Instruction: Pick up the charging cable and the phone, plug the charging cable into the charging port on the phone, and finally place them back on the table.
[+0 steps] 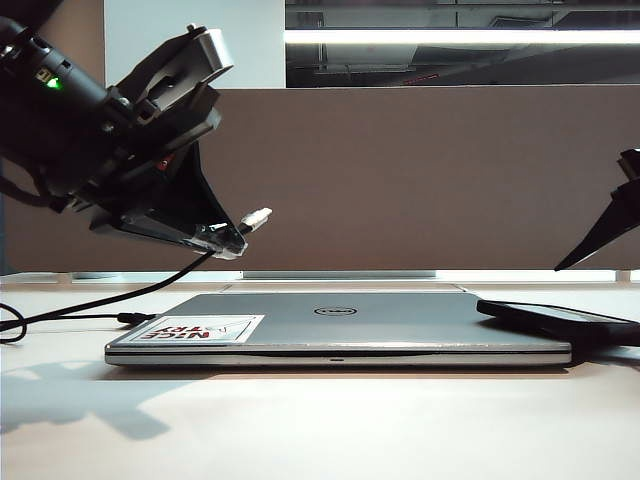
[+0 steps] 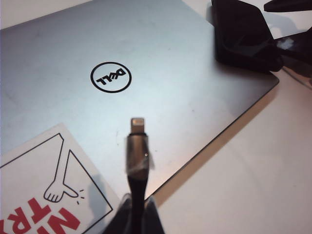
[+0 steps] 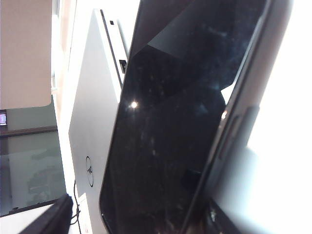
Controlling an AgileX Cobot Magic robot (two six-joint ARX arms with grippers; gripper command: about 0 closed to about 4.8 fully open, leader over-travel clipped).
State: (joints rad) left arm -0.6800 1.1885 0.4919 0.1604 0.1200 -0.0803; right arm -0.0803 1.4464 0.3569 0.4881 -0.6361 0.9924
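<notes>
Phone [image 3: 165, 146] between right claw's spread fingers; left claw [image 1: 215, 238] clamps charging cable [image 2: 136, 146] (above laptop [image 1: 400, 320]).

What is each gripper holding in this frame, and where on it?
The left gripper is shut on the charging cable, pinching the cord just behind the plug collar, above the laptop. The right gripper is open, holding nothing; the phone lies on the laptop's corner.

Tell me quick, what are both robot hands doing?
Left gripper: closed, holding the charging cable above the laptop.
Right gripper: open, empty, around the phone.
</notes>
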